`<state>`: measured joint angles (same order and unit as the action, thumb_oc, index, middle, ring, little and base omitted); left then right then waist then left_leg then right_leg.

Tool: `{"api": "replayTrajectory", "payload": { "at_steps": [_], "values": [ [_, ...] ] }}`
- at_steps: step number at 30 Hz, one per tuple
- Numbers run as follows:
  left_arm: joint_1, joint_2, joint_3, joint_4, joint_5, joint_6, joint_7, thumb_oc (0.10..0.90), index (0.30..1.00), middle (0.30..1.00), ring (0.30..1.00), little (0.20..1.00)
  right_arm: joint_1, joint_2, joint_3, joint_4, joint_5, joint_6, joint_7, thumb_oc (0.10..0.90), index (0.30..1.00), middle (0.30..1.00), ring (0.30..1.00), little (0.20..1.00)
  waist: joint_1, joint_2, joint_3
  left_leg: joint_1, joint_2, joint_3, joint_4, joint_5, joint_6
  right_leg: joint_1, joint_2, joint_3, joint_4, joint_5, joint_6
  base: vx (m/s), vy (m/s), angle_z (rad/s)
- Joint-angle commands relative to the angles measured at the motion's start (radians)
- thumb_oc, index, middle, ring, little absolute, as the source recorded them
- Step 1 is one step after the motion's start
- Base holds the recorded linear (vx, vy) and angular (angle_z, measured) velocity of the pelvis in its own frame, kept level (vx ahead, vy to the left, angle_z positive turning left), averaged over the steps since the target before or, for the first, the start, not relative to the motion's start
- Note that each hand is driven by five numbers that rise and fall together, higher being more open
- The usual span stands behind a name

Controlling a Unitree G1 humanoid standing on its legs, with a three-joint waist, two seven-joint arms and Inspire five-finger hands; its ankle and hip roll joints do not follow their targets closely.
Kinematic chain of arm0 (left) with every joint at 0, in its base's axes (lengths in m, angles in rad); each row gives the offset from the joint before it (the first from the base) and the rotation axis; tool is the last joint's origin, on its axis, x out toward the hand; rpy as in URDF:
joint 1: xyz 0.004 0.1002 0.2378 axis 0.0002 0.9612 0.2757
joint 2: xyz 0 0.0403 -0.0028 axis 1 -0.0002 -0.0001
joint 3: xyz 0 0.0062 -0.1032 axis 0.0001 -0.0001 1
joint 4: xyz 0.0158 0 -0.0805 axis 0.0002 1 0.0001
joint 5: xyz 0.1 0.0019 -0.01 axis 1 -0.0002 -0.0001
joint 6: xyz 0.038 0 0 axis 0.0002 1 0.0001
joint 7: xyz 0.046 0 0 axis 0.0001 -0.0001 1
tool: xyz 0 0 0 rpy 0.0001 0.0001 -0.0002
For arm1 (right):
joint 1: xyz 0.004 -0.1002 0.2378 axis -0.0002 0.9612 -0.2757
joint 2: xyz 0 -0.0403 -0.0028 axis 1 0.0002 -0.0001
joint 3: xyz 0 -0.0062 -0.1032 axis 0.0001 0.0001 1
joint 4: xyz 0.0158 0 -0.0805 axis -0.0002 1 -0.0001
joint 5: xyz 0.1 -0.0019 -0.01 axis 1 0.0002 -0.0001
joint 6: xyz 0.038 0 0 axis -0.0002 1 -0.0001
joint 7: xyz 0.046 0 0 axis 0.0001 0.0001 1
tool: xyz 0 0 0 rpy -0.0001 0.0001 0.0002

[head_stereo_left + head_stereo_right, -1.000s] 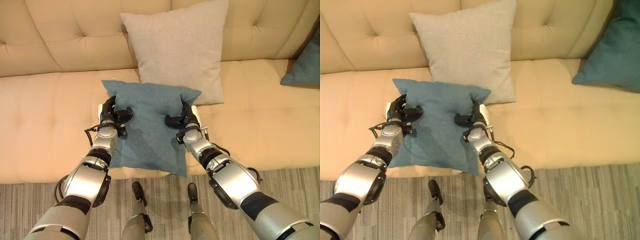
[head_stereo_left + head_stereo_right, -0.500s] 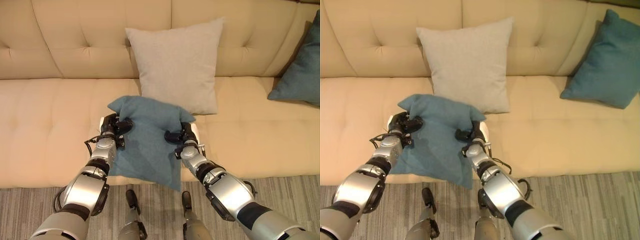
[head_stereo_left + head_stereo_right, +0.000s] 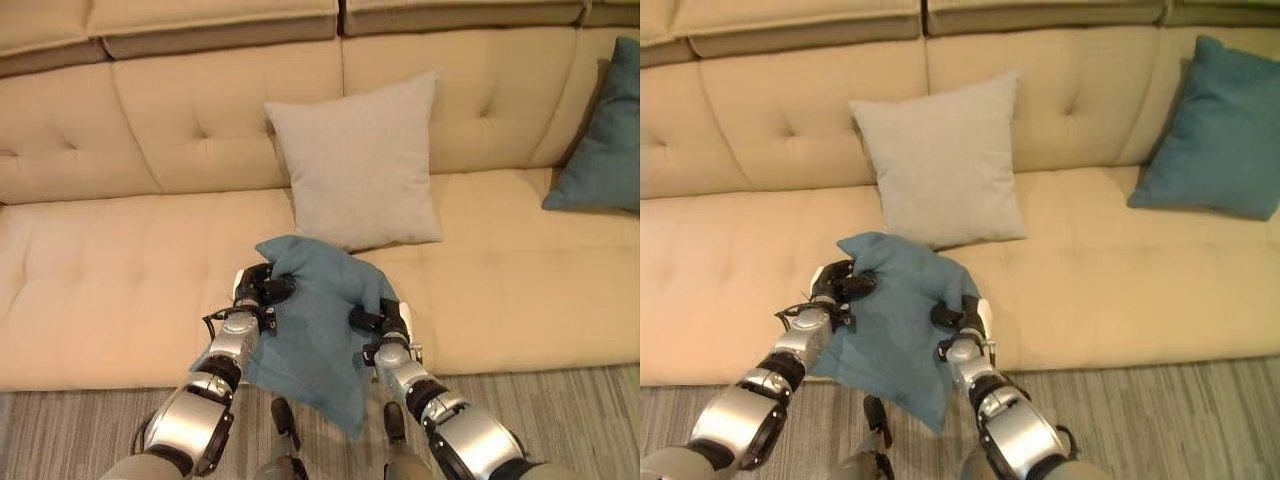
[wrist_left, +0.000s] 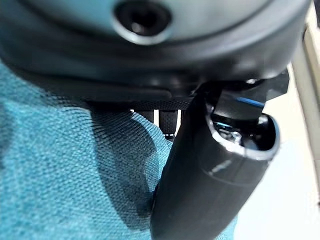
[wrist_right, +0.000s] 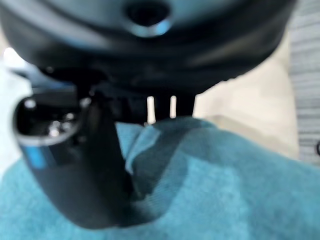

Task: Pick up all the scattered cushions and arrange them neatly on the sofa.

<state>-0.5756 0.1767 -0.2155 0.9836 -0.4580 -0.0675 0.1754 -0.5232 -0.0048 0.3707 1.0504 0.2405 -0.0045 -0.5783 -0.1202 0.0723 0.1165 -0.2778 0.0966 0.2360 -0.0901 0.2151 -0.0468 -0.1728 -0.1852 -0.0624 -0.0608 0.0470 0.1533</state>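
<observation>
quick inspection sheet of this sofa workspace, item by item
surface: beige tufted sofa, seat mostly bare
job's things: teal cushion held at the seat's front edge, lower corner hanging over the floor; grey cushion upright against the backrest; second teal cushion leaning at the right end
clutter: nothing seen
grippers: left hand and right hand each clamp the held cushion's sides
cables: nothing seen
surroundings: striped grey floor

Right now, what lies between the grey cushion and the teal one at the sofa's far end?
Bare sofa between grey cushion and teal cushion, in the right eye view.
</observation>
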Motion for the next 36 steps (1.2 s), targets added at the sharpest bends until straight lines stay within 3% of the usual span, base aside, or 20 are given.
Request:
{"api": "replayTrajectory", "payload": {
  "at_steps": [1, 3, 8, 9, 12, 13, 15, 18, 19, 20, 21, 22, 23, 26, 27, 29, 31, 32, 35, 36],
  "values": [
    [-0.018, -0.191, -0.005, -0.172, -0.063, -0.041, -0.045, 0.4, 0.3, 0.3, 0.3, 0.3, 0.006, 0.156, 0.009, -0.245, -0.045, -0.016, -0.011, 0.4, 0.3, 0.3, 0.3, 0.3, 0.01, 0.004, 0.094, 0.142, -0.034, -0.055, 0.05, -0.219, 0.016, 0.029, -0.03, -0.013, 0.133, -0.096, 0.003, 0.05, 0.137, 0.03],
    [0.019, -0.191, -0.008, -0.214, -0.06, -0.041, -0.041, 0.4, 0.3, 0.3, 0.3, 0.3, 0.052, 0.14, 0.005, -0.309, -0.054, -0.009, -0.019, 0.4, 0.3, 0.3, 0.3, 0.3, 0.01, 0.004, 0.086, 0.151, -0.041, -0.054, 0.067, -0.233, 0.022, 0.045, -0.039, -0.017, 0.134, -0.098, 0.005, 0.04, 0.114, 0.03],
    [0.236, -0.204, -0.037, -0.405, -0.041, -0.05, -0.07, 0.4, 0.3, 0.3, 0.3, 0.3, 0.306, 0.067, -0.053, -0.584, -0.085, -0.01, -0.001, 0.4, 0.3, 0.3, 0.3, 0.3, 0.017, -0.003, -0.003, 0.241, -0.096, -0.041, 0.081, -0.296, 0.06, 0.123, -0.1, -0.041, 0.119, -0.059, 0.057, 0.04, 0.156, 0.05],
    [0.259, -0.209, -0.04, -0.436, -0.043, -0.056, -0.065, 0.4, 0.3, 0.3, 0.3, 0.3, 0.309, 0.06, -0.06, -0.598, -0.098, -0.021, 0.0, 0.4, 0.3, 0.3, 0.3, 0.3, 0.028, -0.006, -0.015, 0.254, -0.105, -0.027, 0.073, -0.292, 0.062, 0.112, -0.115, -0.065, 0.137, -0.006, 0.076, -0.04, 0.074, -0.13],
    [0.305, -0.204, -0.062, -0.514, -0.015, -0.065, -0.067, 0.4, 0.3, 0.3, 0.3, 0.3, 0.312, 0.079, -0.069, -0.618, -0.107, -0.033, 0.007, 0.4, 0.3, 0.3, 0.3, 0.3, 0.056, 0.001, -0.013, 0.28, -0.09, -0.001, 0.064, -0.295, 0.069, 0.1, -0.14, -0.203, 0.23, -0.023, 0.064, -0.09, 0.054, -0.31],
    [0.322, -0.195, -0.072, -0.537, 0.002, -0.068, -0.072, 0.4, 0.3, 0.3, 0.3, 0.3, 0.322, 0.085, -0.065, -0.628, -0.108, -0.037, 0.015, 0.4, 0.3, 0.3, 0.3, 0.3, 0.058, 0.0, -0.015, 0.281, -0.086, -0.002, 0.067, -0.292, 0.072, 0.118, -0.134, -0.236, 0.263, -0.054, 0.053, -0.09, 0.003, -0.23],
    [0.332, -0.189, -0.089, -0.556, 0.038, -0.062, -0.068, 0.4, 0.3, 0.3, 0.3, 0.3, 0.32, 0.102, -0.065, -0.639, -0.111, -0.047, 0.014, 0.4, 0.3, 0.3, 0.3, 0.3, 0.058, -0.005, -0.027, 0.288, -0.085, -0.026, 0.073, -0.286, 0.075, 0.151, -0.075, -0.191, 0.3, -0.135, 0.03, -0.06, -0.022, 0.05],
    [0.333, -0.186, -0.114, -0.572, 0.052, -0.054, -0.079, 0.4, 0.3, 0.3, 0.3, 0.3, 0.293, 0.113, -0.06, -0.639, -0.098, -0.078, -0.022, 0.4, 0.3, 0.3, 0.3, 0.3, 0.055, -0.011, -0.053, 0.295, -0.094, -0.099, 0.07, -0.269, 0.078, 0.16, 0.054, 0.031, 0.392, -0.227, 0.016, -0.03, -0.058, 0.34],
    [0.333, -0.187, -0.114, -0.572, 0.052, -0.054, -0.079, 0.4, 0.3, 0.3, 0.3, 0.3, 0.293, 0.113, -0.06, -0.639, -0.098, -0.078, -0.022, 0.4, 0.3, 0.3, 0.3, 0.3, 0.057, -0.01, -0.055, 0.293, -0.091, -0.097, 0.07, -0.269, 0.077, 0.157, 0.056, 0.033, 0.39, -0.224, 0.015, -0.03, -0.059, 0.58],
    [0.332, -0.181, -0.118, -0.58, 0.06, -0.052, -0.083, 0.4, 0.3, 0.3, 0.3, 0.3, 0.285, 0.114, -0.056, -0.641, -0.093, -0.085, -0.03, 0.4, 0.3, 0.3, 0.3, 0.3, 0.058, -0.009, -0.062, 0.292, -0.093, -0.118, 0.066, -0.261, 0.076, 0.155, 0.092, 0.085, 0.414, -0.238, 0.011, -0.14, -0.149, 0.79],
    [0.336, -0.176, -0.119, -0.582, 0.065, -0.041, -0.09, 0.4, 0.3, 0.3, 0.3, 0.3, 0.269, 0.12, -0.048, -0.634, -0.08, -0.097, -0.038, 0.4, 0.3, 0.3, 0.3, 0.3, 0.068, -0.023, -0.072, 0.283, -0.105, -0.166, 0.061, -0.238, 0.072, 0.195, 0.137, 0.146, 0.384, -0.268, -0.03, -0.14, -0.148, 0.68],
    [0.336, -0.176, -0.119, -0.582, 0.065, -0.041, -0.09, 0.4, 0.3, 0.3, 0.3, 0.3, 0.269, 0.12, -0.048, -0.634, -0.08, -0.097, -0.038, 0.4, 0.3, 0.3, 0.3, 0.3, 0.066, -0.024, -0.07, 0.285, -0.106, -0.168, 0.061, -0.238, 0.072, 0.197, 0.137, 0.144, 0.383, -0.268, -0.03, -0.25, -0.26, 0.83],
    [0.335, -0.165, -0.123, -0.599, 0.065, -0.04, -0.085, 0.4, 0.3, 0.3, 0.3, 0.3, 0.249, 0.112, -0.037, -0.625, -0.076, -0.107, -0.035, 0.4, 0.3, 0.3, 0.3, 0.3, 0.083, -0.034, -0.078, 0.266, -0.109, -0.206, 0.052, -0.209, 0.062, 0.227, 0.161, 0.146, 0.323, -0.284, -0.084, -0.23, -0.245, 0.87],
    [0.326, -0.155, -0.113, -0.637, 0.044, -0.031, -0.057, 0.4, 0.3, 0.3, 0.3, 0.3, 0.205, 0.102, -0.016, -0.63, -0.065, -0.11, -0.025, 0.4, 0.3, 0.3, 0.3, 0.3, 0.104, -0.04, -0.07, 0.212, -0.091, -0.278, 0.046, -0.149, 0.021, 0.24, 0.198, 0.11, 0.247, -0.283, -0.136, -0.29, -0.283, 0.83],
    [0.326, -0.155, -0.113, -0.637, 0.044, -0.031, -0.057, 0.4, 0.3, 0.3, 0.3, 0.3, 0.205, 0.102, -0.016, -0.63, -0.065, -0.11, -0.025, 0.4, 0.3, 0.3, 0.3, 0.3, 0.104, -0.04, -0.07, 0.212, -0.091, -0.278, 0.046, -0.149, 0.021, 0.24, 0.198, 0.11, 0.247, -0.283, -0.136, -0.24, -0.211, 0.71],
    [0.33, -0.139, -0.101, -0.687, 0.03, -0.033, -0.033, 0.4, 0.3, 0.3, 0.3, 0.3, 0.165, 0.082, 0.017, -0.642, -0.073, -0.088, 0.026, 0.4, 0.3, 0.3, 0.3, 0.3, 0.131, -0.034, -0.045, 0.147, -0.066, -0.332, 0.019, -0.07, -0.033, 0.249, 0.22, 0.03, 0.18, -0.265, -0.158, -0.37, -0.256, 0.85],
    [0.332, -0.137, -0.083, -0.705, 0.028, -0.029, -0.024, 0.4, 0.3, 0.3, 0.3, 0.3, 0.144, 0.084, 0.026, -0.639, -0.075, -0.077, 0.058, 0.4, 0.3, 0.3, 0.3, 0.3, 0.146, -0.036, -0.034, 0.112, -0.061, -0.344, 0.008, -0.051, -0.058, 0.247, 0.221, -0.006, 0.167, -0.259, -0.162, -0.32, -0.161, 0.82],
    [0.335, -0.139, -0.079, -0.718, 0.028, -0.031, -0.023, 0.4, 0.3, 0.3, 0.3, 0.3, 0.134, 0.081, 0.03, -0.632, -0.079, -0.075, 0.073, 0.4, 0.3, 0.3, 0.3, 0.3, 0.154, -0.036, -0.028, 0.094, -0.061, -0.337, 0.005, -0.049, -0.064, 0.242, 0.216, -0.028, 0.164, -0.256, -0.163, -0.43, -0.154, 0.88],
    [0.371, -0.139, -0.04, -0.753, 0.035, -0.037, -0.032, 0.4, 0.3, 0.3, 0.3, 0.3, 0.091, 0.09, 0.045, -0.605, -0.091, -0.066, 0.115, 0.4, 0.3, 0.3, 0.3, 0.3, 0.167, -0.059, -0.033, 0.103, -0.056, -0.204, 0.059, -0.114, -0.034, 0.23, 0.17, -0.129, 0.135, -0.219, -0.15, -0.26, -0.078, 0.71],
    [0.37, -0.14, -0.04, -0.753, 0.035, -0.037, -0.032, 0.4, 0.3, 0.3, 0.3, 0.3, 0.091, 0.089, 0.045, -0.605, -0.091, -0.066, 0.115, 0.4, 0.3, 0.3, 0.3, 0.3, 0.167, -0.058, -0.035, 0.101, -0.056, -0.205, 0.06, -0.114, -0.034, 0.229, 0.171, -0.13, 0.134, -0.218, -0.151, -0.11, -0.034, 1.09]
  ]
}}
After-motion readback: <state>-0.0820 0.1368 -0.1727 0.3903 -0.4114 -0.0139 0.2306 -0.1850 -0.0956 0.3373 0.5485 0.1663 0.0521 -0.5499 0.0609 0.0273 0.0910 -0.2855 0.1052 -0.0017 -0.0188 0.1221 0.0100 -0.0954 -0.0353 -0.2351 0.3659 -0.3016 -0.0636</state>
